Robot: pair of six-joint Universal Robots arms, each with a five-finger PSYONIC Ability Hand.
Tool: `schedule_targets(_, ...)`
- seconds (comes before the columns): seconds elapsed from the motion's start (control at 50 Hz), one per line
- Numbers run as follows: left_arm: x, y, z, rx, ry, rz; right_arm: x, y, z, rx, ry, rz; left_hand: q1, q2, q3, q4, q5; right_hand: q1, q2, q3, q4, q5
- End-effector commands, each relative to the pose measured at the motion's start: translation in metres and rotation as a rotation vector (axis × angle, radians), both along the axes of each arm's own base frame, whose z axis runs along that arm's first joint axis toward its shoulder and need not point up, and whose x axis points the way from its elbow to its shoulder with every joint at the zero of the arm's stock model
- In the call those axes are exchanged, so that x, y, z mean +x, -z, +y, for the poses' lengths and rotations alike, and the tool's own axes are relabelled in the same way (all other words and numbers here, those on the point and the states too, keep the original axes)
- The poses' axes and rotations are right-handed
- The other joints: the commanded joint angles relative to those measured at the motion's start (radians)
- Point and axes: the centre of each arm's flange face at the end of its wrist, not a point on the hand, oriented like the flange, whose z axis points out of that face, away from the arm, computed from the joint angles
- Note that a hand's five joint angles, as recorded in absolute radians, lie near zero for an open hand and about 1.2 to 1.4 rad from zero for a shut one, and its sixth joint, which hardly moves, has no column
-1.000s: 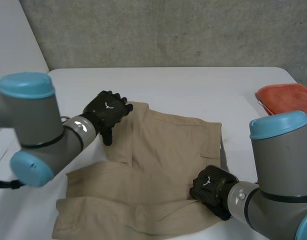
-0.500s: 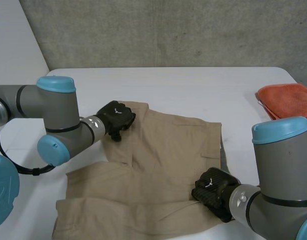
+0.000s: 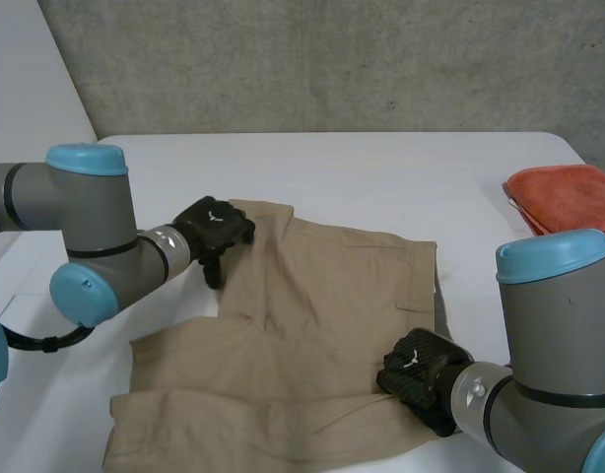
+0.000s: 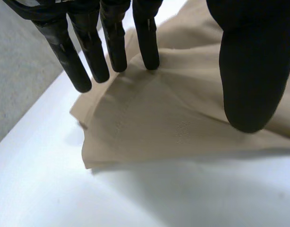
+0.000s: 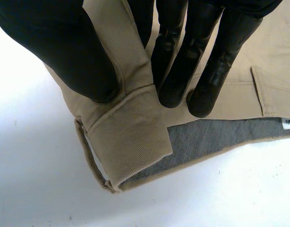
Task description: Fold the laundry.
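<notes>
Tan shorts (image 3: 322, 305) lie spread on the white table (image 3: 401, 177), one part doubled over toward me. My left hand (image 3: 216, 225) rests on their far left corner. In the left wrist view its straight fingers (image 4: 114, 47) and thumb (image 4: 249, 71) press down on the tan cloth (image 4: 173, 118) with a wide gap between them, so the hand is open. My right hand (image 3: 421, 372) is at the near right corner of the shorts. There its thumb (image 5: 64, 52) and fingers (image 5: 178, 71) pinch a folded band of the shorts (image 5: 131, 137), whose grey lining shows beneath.
A folded orange towel (image 3: 569, 197) lies at the table's right edge. Bare white table stretches behind the shorts up to a grey concrete wall (image 3: 332, 59). My left arm (image 3: 86, 236) reaches in low across the table's left side.
My left hand curled briefly at the far left corner, then straightened again, ending a little to the left. Its arm swung lower and rightward. The right hand kept its pinch and place.
</notes>
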Motion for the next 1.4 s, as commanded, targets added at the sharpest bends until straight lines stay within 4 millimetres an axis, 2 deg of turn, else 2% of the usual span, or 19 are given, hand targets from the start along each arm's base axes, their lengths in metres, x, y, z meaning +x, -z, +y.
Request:
schedule_targets(0.02, -0.008, -0.004, 0.0, 0.0, 0.048, 0.057, 0.0, 0.001, -0.001, -0.003, 0.002, -0.002, -0.013, 0.006, 0.0, 0.013, 0.015, 0.409, 0.228, 0.214, 0.208, 0.224)
schedule_targets(0.14, -0.013, 0.012, -0.006, 0.016, 0.052, 0.045, 0.0, 0.001, -0.001, -0.005, 0.003, -0.003, -0.013, 0.006, 0.0, 0.013, 0.015, 0.409, 0.228, 0.214, 0.208, 0.224)
schedule_targets(0.28, -0.013, 0.017, -0.008, 0.024, 0.057, 0.04, 0.0, 0.001, -0.002, -0.008, 0.003, -0.005, -0.025, -0.005, -0.012, 0.001, 0.003, 0.409, 0.228, 0.214, 0.208, 0.224)
schedule_targets(0.38, -0.013, 0.019, -0.007, 0.041, 0.057, 0.03, 0.0, 0.0, -0.002, -0.011, 0.002, -0.006, 0.057, 0.077, 0.07, 0.083, 0.085, 0.409, 0.228, 0.214, 0.208, 0.224)
schedule_targets(0.52, -0.009, 0.025, -0.008, 0.033, 0.069, -0.033, 0.0, 0.001, -0.002, -0.008, 0.002, -0.004, 0.374, 0.394, 0.387, 0.4, 0.402, 0.409, 0.228, 0.214, 0.208, 0.224)
schedule_targets(0.64, -0.006, 0.022, -0.01, 0.012, 0.036, -0.058, 0.0, 0.001, -0.001, -0.006, 0.002, -0.004, 0.726, 0.746, 0.739, 0.752, 0.754, 0.409, 0.228, 0.214, 0.208, 0.224)
schedule_targets(0.72, -0.002, 0.015, -0.01, -0.003, 0.004, -0.072, 0.0, 0.001, -0.001, -0.007, 0.001, -0.003, 0.852, 0.872, 0.866, 0.878, 0.881, 0.409, 0.228, 0.214, 0.208, 0.224)
schedule_targets(0.94, 0.025, 0.014, 0.002, 0.041, -0.107, -0.127, 0.0, 0.001, -0.001, -0.007, 0.001, -0.003, 0.853, 0.873, 0.866, 0.879, 0.881, 0.409, 0.228, 0.214, 0.208, 0.224)
schedule_targets(1.02, 0.04, 0.015, 0.014, 0.085, -0.155, -0.152, 0.0, 0.001, 0.0, -0.007, -0.001, -0.003, 0.841, 0.861, 0.854, 0.867, 0.87, 0.409, 0.228, 0.214, 0.208, 0.224)
schedule_targets(1.16, 0.05, 0.013, 0.028, 0.111, -0.212, -0.152, 0.002, 0.0, 0.001, -0.01, -0.009, -0.005, 0.815, 0.834, 0.828, 0.841, 0.843, 0.409, 0.228, 0.214, 0.208, 0.224)
schedule_targets(1.24, 0.054, 0.012, 0.031, 0.127, -0.271, -0.124, 0.002, 0.001, 0.002, -0.008, -0.011, -0.002, 0.75, 0.77, 0.763, 0.776, 0.779, 0.409, 0.228, 0.214, 0.208, 0.224)
schedule_targets(1.34, 0.058, 0.014, 0.036, 0.145, -0.3, -0.12, 0.002, 0.001, 0.003, -0.006, -0.012, -0.002, 0.451, 0.471, 0.464, 0.477, 0.48, 0.409, 0.228, 0.214, 0.208, 0.224)
schedule_targets(1.4, 0.06, 0.014, 0.037, 0.144, -0.304, -0.119, 0.002, 0.001, 0.003, -0.006, -0.012, -0.002, 0.445, 0.464, 0.458, 0.471, 0.473, 0.409, 0.228, 0.214, 0.208, 0.224)
